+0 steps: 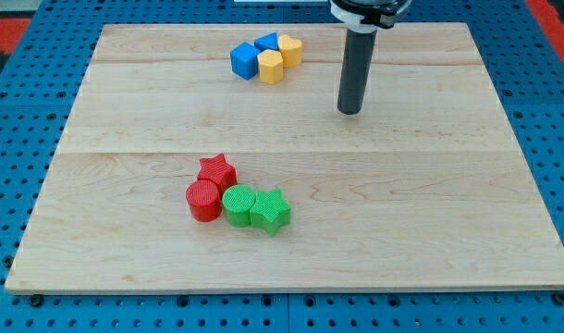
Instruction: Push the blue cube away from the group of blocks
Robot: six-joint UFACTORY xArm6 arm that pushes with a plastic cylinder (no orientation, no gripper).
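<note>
Here my tip point(349, 111) stands right of blue cube point(244, 61).

- I've got two blue blocks point(244, 61) point(267, 43) and two yellow ones point(271, 67) point(289, 49).
- Red star point(217, 172), red cylinder point(203, 200).
- Green cylinder point(238, 204), green star point(271, 211).
- My tip point(349, 110) is dark; pale wood board point(430, 185).

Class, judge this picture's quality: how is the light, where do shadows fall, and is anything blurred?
Camera view: even, soft light, no glare on the board; faint shadows hug the blocks; blue cube and my tip, to its right and apart, are sharp; the rod's top is cropped.
</note>
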